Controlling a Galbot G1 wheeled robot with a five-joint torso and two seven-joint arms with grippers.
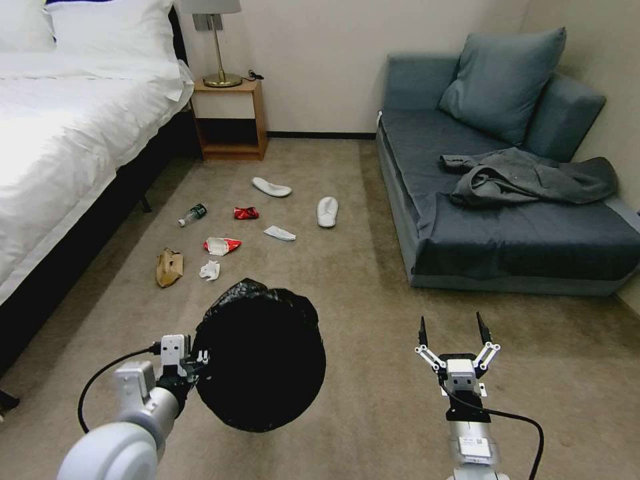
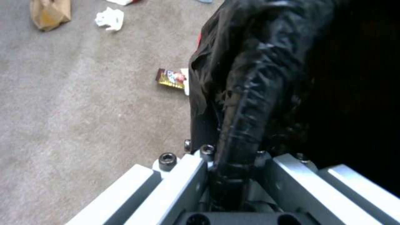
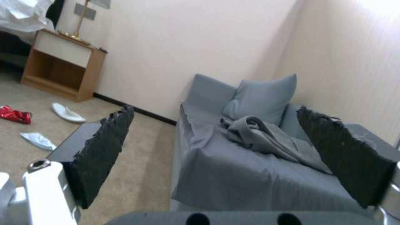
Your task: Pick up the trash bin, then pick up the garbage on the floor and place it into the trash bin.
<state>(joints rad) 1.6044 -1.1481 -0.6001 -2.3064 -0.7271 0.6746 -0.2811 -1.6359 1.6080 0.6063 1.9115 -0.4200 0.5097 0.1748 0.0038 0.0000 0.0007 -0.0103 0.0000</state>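
While the left gripper [image 1: 200, 357] clamps the trash bin [image 1: 263, 360] rim, hiding carpet, the right gripper's [image 1: 453, 331] jaws gape.

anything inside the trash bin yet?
Unclear. The trash bin, clamped at its rim by the left gripper, shows a dark interior; its bottom is hidden. Right gripper hangs open, empty.

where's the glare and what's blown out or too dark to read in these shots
Head view: the white bed is overexposed, folds mostly lost, and the trash bin reads as a featureless black mass. Left wrist view: highlights streak the bin's glossy bag rim, while its inside falls to pure black. Right wrist view: the wall at the upper corner washes out to white.
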